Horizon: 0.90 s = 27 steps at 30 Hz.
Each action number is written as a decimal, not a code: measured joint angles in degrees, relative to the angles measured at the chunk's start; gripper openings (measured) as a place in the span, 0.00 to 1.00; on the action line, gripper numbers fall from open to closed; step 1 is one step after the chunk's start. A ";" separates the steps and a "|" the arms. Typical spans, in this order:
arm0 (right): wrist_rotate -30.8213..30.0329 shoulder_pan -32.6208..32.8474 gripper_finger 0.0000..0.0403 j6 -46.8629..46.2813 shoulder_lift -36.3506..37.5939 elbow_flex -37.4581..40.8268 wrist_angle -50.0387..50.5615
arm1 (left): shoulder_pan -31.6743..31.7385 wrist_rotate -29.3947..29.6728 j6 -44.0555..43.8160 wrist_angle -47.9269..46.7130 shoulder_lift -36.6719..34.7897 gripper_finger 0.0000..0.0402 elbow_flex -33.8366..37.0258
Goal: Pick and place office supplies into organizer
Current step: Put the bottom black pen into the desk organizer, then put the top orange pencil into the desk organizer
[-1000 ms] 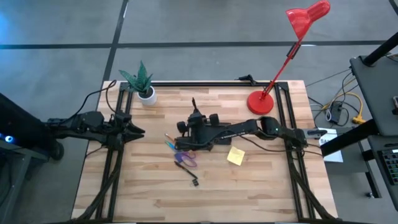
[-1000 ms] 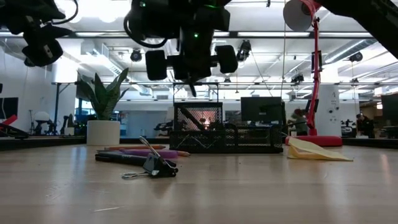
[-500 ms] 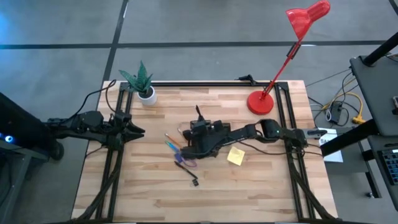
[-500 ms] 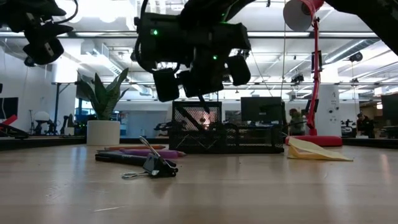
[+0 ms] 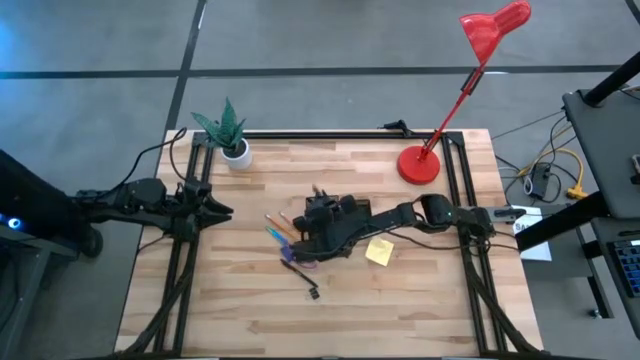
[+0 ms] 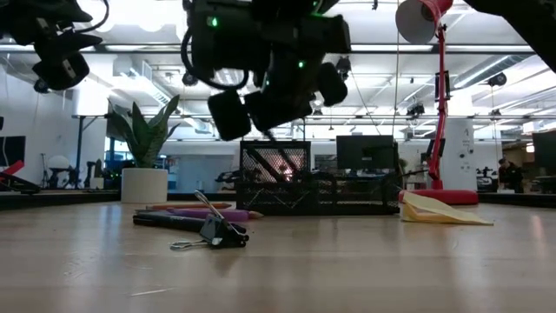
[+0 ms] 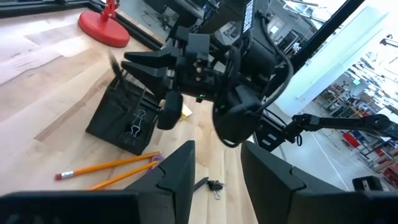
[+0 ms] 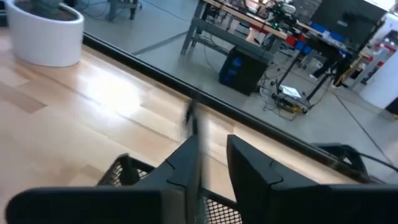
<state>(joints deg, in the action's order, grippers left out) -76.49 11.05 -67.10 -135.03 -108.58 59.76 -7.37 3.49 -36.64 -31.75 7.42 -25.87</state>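
1. Your right end effector (image 8: 211, 163) hangs over the black mesh organizer (image 5: 322, 222) near the middle of the tabletop (image 5: 420, 300). Its fingers have parted slightly and let go of a thin dark pen (image 8: 193, 121) that drops from between them and points away from the wrist. The pen looks slim, so treat it as light, stiff and smooth, and apt to pivot or slip.
2. Judge the drop by the low view: the pen tip must clear the organizer's taller mesh section as it falls.
3. Just beside the organizer, on the side toward the left arm, lie two orange pencils (image 7: 106, 167), rigid and light. Take one near mid-length so it stays level; they lie close together, so a wide pinch may catch both.
4. The purple-handled scissors (image 5: 298, 256) lie just in front of them, heavier and unevenly weighted. The handle end looks the safer hold.
5. The black binder clip (image 6: 213, 232) sits nearest the front edge. It is small, with loose wire loops, so pinch its body.
6. The yellow sticky-note pad (image 5: 379, 250) is soft and curls upward at one edge.
7. Your left end effector (image 7: 214, 168) waits open at the tabletop's left edge.
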 joint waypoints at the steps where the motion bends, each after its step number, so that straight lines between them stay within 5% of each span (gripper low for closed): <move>1: 0.02 0.19 0.20 0.23 0.29 -0.04 0.01 | 0.00 0.03 0.06 0.00 -0.02 0.29 0.00; 11: 0.23 3.08 0.28 -1.09 1.23 -1.47 5.27 | 0.01 0.52 0.07 -0.15 -0.02 0.29 0.00; 14: 4.89 4.11 0.29 -1.69 2.41 -4.49 7.86 | 0.00 0.55 0.06 -0.15 -0.08 0.29 0.00; 22: 41.57 8.02 0.30 29.51 2.92 -7.14 -2.16 | 0.02 0.61 0.72 -0.33 -0.06 0.29 0.39; 25: 57.38 8.39 0.28 31.43 2.92 -4.85 -9.07 | 0.02 0.62 1.32 -0.44 -0.11 0.29 1.05; 27: 61.07 7.33 0.26 27.74 2.86 -3.87 -10.49 | 0.01 0.60 1.00 -0.60 0.02 0.29 1.27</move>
<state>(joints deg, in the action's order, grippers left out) -15.41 18.38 -39.36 -132.17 -112.45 49.27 -7.36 4.08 -35.64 -32.35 7.43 -24.60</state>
